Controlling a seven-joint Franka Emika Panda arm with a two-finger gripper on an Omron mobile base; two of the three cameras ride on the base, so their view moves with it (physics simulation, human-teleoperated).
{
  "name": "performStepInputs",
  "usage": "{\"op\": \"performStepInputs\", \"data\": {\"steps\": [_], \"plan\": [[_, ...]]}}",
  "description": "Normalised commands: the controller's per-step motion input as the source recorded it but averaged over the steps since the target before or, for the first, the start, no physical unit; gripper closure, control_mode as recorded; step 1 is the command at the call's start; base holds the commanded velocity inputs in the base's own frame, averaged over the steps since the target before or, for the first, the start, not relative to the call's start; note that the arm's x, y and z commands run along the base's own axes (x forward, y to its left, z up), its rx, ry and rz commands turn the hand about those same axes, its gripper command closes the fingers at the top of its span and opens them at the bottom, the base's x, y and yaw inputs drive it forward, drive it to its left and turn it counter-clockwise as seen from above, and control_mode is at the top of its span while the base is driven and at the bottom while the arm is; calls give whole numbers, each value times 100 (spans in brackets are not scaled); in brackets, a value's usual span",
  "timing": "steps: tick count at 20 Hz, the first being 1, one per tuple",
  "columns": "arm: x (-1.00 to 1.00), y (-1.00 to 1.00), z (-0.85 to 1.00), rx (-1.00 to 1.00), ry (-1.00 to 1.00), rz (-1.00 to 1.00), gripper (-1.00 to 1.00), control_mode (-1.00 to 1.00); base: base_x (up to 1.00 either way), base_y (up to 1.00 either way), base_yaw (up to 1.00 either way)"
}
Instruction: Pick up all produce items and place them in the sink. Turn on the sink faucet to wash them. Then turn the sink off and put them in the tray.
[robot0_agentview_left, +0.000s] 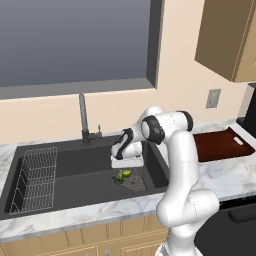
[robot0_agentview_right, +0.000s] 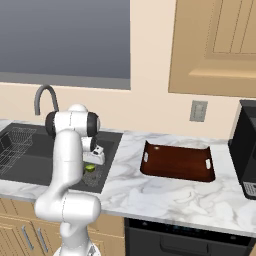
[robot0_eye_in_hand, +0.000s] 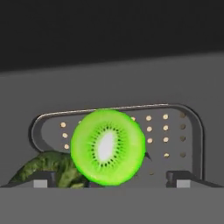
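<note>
Tool (robot0_eye_in_hand: 109, 180) hangs low inside the sink (robot0_agentview_left: 75, 170), directly above the perforated drain plate (robot0_eye_in_hand: 175, 131); fingertips (robot0_eye_in_hand: 41, 181) stand apart, with nothing gripped. Kiwi slice (robot0_eye_in_hand: 107, 146), cut face toward the hand camera, lies on the drain plate between the fingertips. Broccoli floret (robot0_eye_in_hand: 48, 168) lies beside the kiwi, partly behind it. Wire rack (robot0_agentview_left: 35, 180) sits at the sink's far end from the drain. Faucet (robot0_agentview_left: 83, 120) stands behind the sink. Tray (robot0_agentview_right: 177, 162) rests on the counter (robot0_agentview_right: 165, 192) beside the sink.

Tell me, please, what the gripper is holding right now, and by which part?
Nothing: the open gripper hovers over the kiwi slice and broccoli in the sink.
</note>
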Motion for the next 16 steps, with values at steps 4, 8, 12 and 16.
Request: {"op": "performStepInputs", "data": {"steps": [4,8,12,16], "plan": [[-14,0,54,1,0,0,-100,-100,0,0,0],[-18,0,54,1,0,0,-100,-100,0,0,0],[-27,1,55,2,-2,0,-100,-100,0,0,0],[-33,7,49,2,0,0,-100,-100,0,0,0]]}}
